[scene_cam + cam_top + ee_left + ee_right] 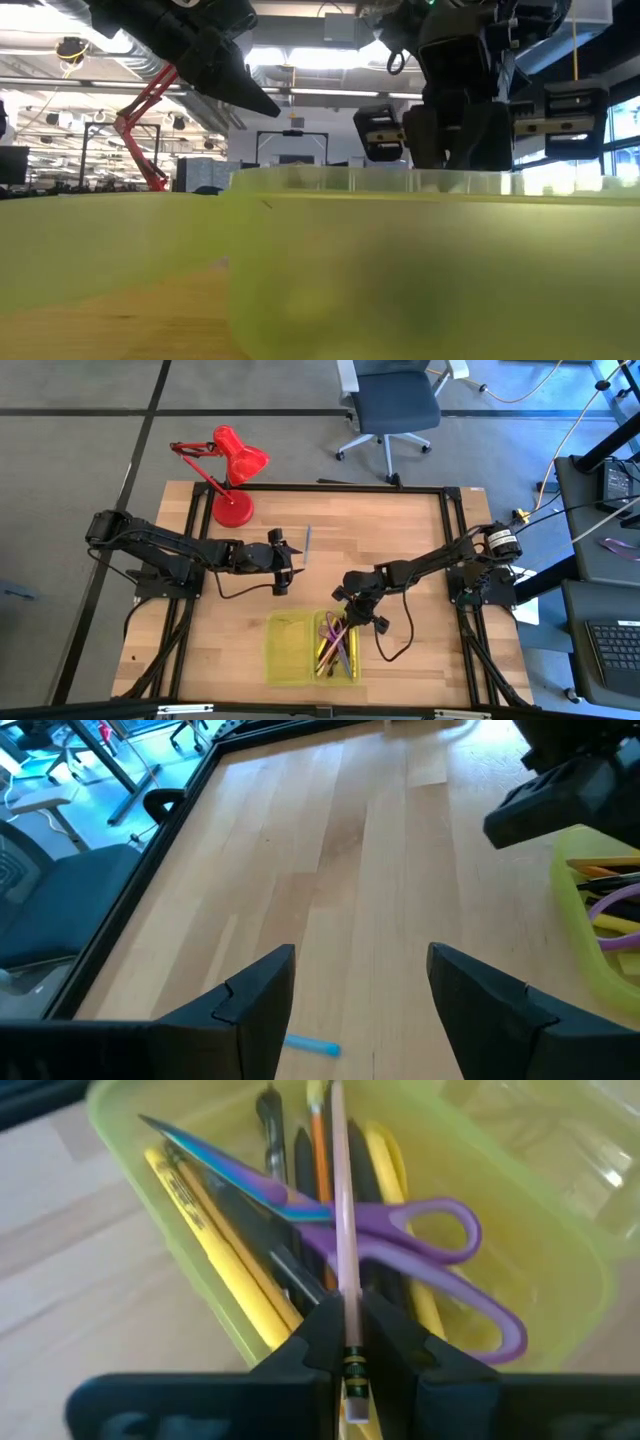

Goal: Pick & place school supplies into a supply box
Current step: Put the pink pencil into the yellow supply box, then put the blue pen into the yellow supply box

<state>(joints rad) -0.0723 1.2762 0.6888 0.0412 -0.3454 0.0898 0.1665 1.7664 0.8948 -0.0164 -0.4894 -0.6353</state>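
Observation:
The yellow-green supply box (290, 650) lies open near the table's near edge. Its left half is bare. Its right half (560, 1260) holds purple-handled scissors (420, 1250) and several yellow, orange and black pens and pencils (215, 1250). My right gripper (350, 1320) hangs over that half (352, 605), shut on a tan pencil. A light blue pen (308, 540) lies flat on the wood farther back. My left gripper (360, 955) is open above the table (283, 563), with the pen's end (312, 1045) showing between its fingers. My right gripper pinches the tan pencil (347, 1270) between its two fingers (318, 1330), just ahead of the ferrule and eraser end (350, 1368). The pencil runs forward along the fingers. It slants down into the box's right half and passes over the scissors.
A red desk lamp (232, 470) stands at the table's far left corner. An office chair (395, 405) sits beyond the far edge. A black cable (395, 650) loops on the wood right of the box. Bare wood (380, 840) stretches ahead of the left gripper.

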